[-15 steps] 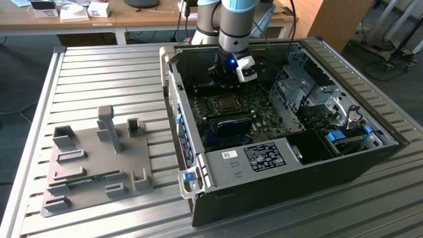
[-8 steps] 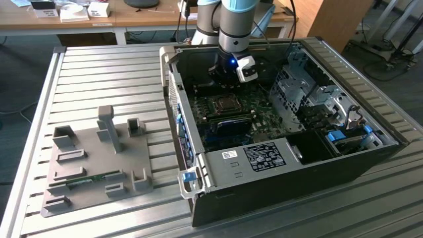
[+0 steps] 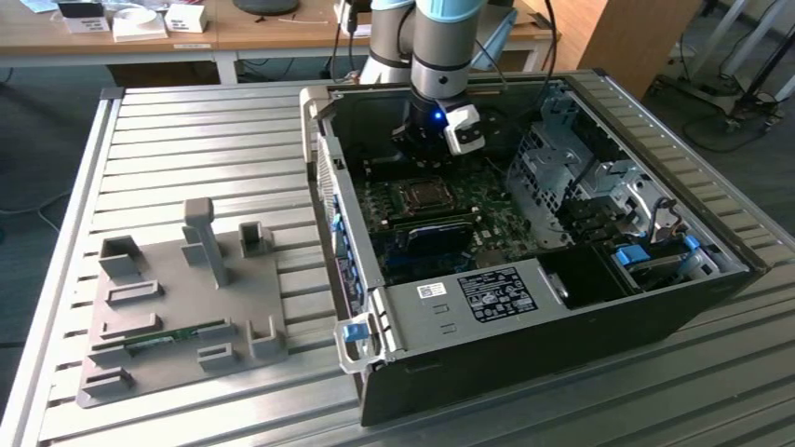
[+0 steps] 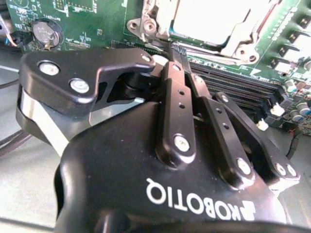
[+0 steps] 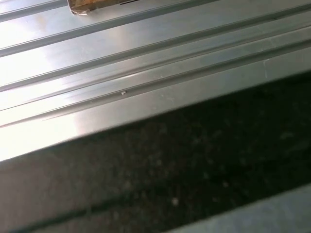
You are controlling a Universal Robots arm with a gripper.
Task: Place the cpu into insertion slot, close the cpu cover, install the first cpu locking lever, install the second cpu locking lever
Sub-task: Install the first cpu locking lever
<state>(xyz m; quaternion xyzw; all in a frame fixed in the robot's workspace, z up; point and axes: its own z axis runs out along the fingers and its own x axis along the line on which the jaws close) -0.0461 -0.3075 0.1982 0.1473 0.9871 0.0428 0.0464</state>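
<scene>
Hovering inside the open computer case [image 3: 534,307], gripper [image 4: 177,51] pressed together, empty. Cpu [image 4: 214,19] sits in the insertion slot [image 3: 424,195], just beyond the fingertips, cpu cover [image 4: 243,36] lying over it.

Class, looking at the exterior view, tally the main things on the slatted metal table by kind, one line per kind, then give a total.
Open black computer case: 1
Grey fixture plate with upright holders: 1
Robot arm with gripper, reaching into the case above the cpu cover: 1
Total: 3
</scene>
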